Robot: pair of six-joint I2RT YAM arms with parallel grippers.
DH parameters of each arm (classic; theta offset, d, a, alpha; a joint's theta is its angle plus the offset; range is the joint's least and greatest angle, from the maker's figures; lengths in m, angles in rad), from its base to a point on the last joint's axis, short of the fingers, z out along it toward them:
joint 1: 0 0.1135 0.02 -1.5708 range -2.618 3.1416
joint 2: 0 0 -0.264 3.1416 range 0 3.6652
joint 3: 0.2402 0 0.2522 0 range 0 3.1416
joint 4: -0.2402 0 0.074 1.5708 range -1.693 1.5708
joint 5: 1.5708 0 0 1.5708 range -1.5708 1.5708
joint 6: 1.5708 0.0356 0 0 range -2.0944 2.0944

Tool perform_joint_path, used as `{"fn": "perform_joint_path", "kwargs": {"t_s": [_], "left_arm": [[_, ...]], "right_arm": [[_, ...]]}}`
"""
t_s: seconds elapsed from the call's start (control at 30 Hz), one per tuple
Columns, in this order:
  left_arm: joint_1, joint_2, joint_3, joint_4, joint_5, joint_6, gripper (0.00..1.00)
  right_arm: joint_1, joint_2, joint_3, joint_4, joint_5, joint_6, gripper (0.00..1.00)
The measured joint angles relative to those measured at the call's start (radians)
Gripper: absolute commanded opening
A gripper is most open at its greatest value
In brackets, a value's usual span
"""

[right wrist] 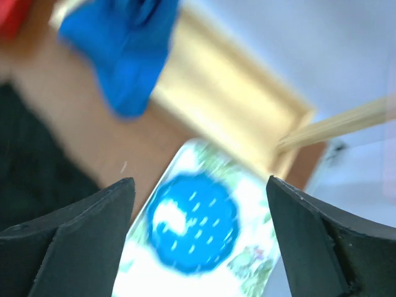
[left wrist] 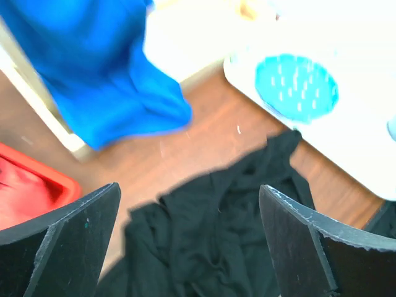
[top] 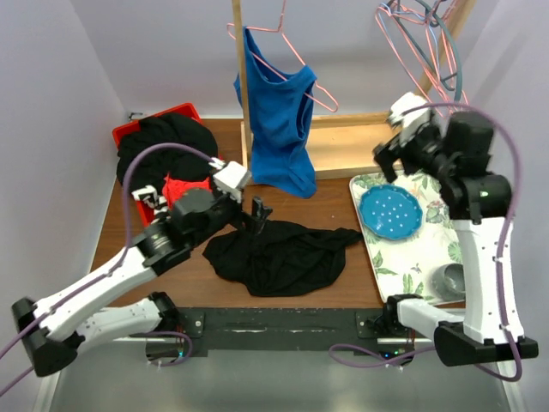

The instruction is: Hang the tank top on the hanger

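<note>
- Left gripper (left wrist: pixel 189 189): fingers (left wrist: pixel 74 241) spread wide, nothing between them. Wrist view looks down between them onto the black tank top (left wrist: pixel 216 235).
- In the top view, the left gripper (top: pixel 260 211) hangs over the upper left edge of the black tank top (top: pixel 279 253); the tips do not touch the cloth.
- Black tank top lies crumpled on the brown table (top: pixel 184 270), near the front edge, between the two arms.
- Right gripper (right wrist: pixel 201 182): fingers (right wrist: pixel 322 241) also wide apart, empty. Below them sits a blue plate (right wrist: pixel 195 223) on a floral tray (right wrist: pixel 250 185); view is blurred.
- The right gripper (top: pixel 390 159) is raised above the far end of the tray, well apart from the tank top.
- Pink wire hanger (top: pixel 410 62) hangs at the upper right with a teal hanger (top: pixel 452 60), above and behind the right arm.
- Blue tank top (top: pixel 274 112) hangs on another pink hanger from the wooden rack (top: pixel 243 86), behind the black top.
- Red bin (top: pixel 129 133) at far left holds a black garment heap (top: pixel 167 137).
</note>
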Motion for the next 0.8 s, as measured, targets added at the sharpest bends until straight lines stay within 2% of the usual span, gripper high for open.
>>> {"fn": "perform_joint_path", "kwargs": {"t_s": [0.13,0.33,0.53,0.8], "left_arm": [[0.0,-0.114,0.005,-0.027,-0.042,0.062,1.0],[0.0,-0.191,-0.125,-0.061,-0.088,0.087,1.0],[0.0,-0.278,-0.263,-0.099,-0.114,0.076,1.0],[0.0,-0.301,-0.28,-0.074,-0.132,0.074,1.0]], "right_arm": [[-0.08,0.077,0.193,0.073,0.014,0.179,0.9],[-0.184,0.327,0.465,0.136,-0.01,0.413,0.84],[-0.214,0.509,0.525,0.138,-0.008,0.513,0.81],[-0.222,0.546,0.584,0.139,0.047,0.541,0.75]]}}
